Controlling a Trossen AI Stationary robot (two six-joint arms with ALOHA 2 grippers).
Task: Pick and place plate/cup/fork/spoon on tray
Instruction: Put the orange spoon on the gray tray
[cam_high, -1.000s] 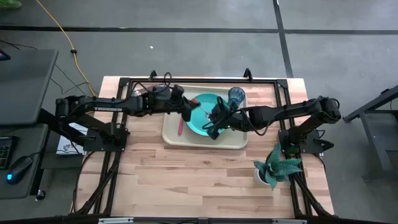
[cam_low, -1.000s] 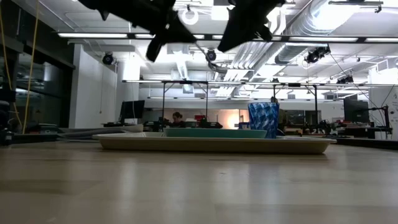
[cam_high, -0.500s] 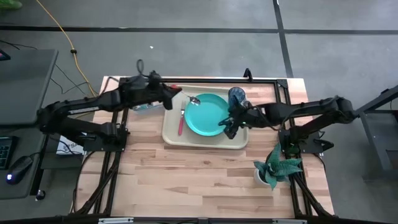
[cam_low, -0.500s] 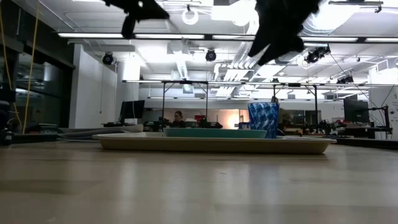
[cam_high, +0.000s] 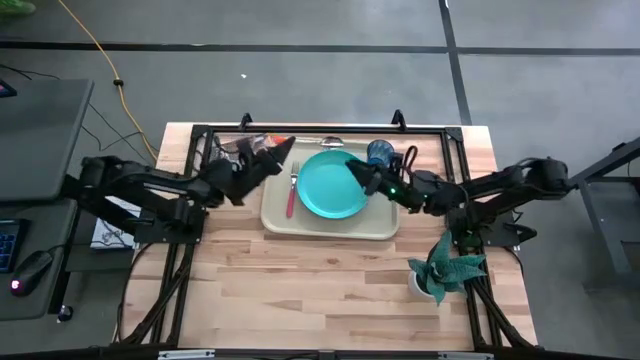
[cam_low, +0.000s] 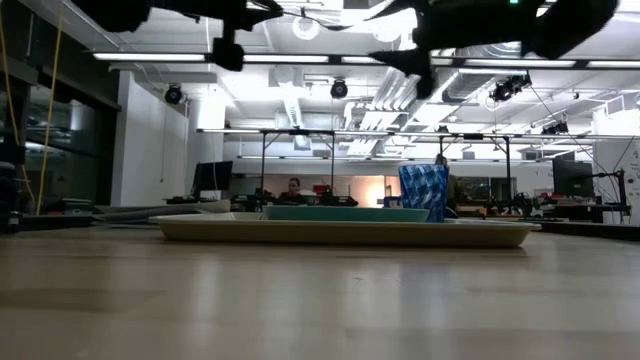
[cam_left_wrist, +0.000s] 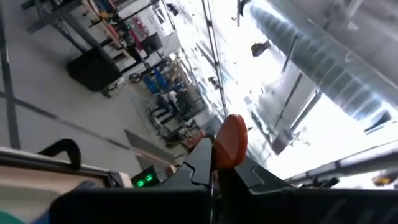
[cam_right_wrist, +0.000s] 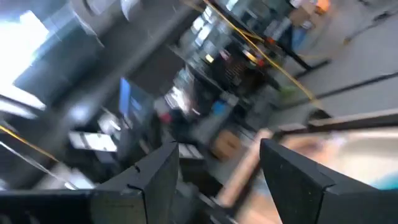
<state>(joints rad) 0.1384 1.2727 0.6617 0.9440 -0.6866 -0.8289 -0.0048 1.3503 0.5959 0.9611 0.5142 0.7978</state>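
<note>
1. A large beige rectangular plastic tray (cam_high: 330, 228) with rounded corners and a raised rim lies on a light wooden table (cam_high: 300, 290), toward the table's far edge.
2. A round, plain turquoise plastic plate (cam_high: 331, 186) rests in the middle of the tray.
3. A small fork with a red handle and silver metal tines (cam_high: 292, 190) lies on the tray just beside the plate, on the left arm's side.
4. A small dark-blue translucent tumbler cup (cam_high: 379, 152) stands upright at the tray's far corner on the right arm's side, near the plate's rim.
5. The left gripper (cam_high: 268, 158) hangs above the table beside the tray, closed on a small spoon; its orange handle (cam_left_wrist: 231, 142) sticks up between the fingers in the left wrist view.
6. The right gripper (cam_high: 358, 170) hovers over the plate's edge nearest the cup, its two dark fingers (cam_right_wrist: 158, 177) spread apart and holding nothing.
7. A white pot with a teal-green leafy plant (cam_high: 441, 270) stands on the table well apart from the tray, near the right arm's base.
</note>
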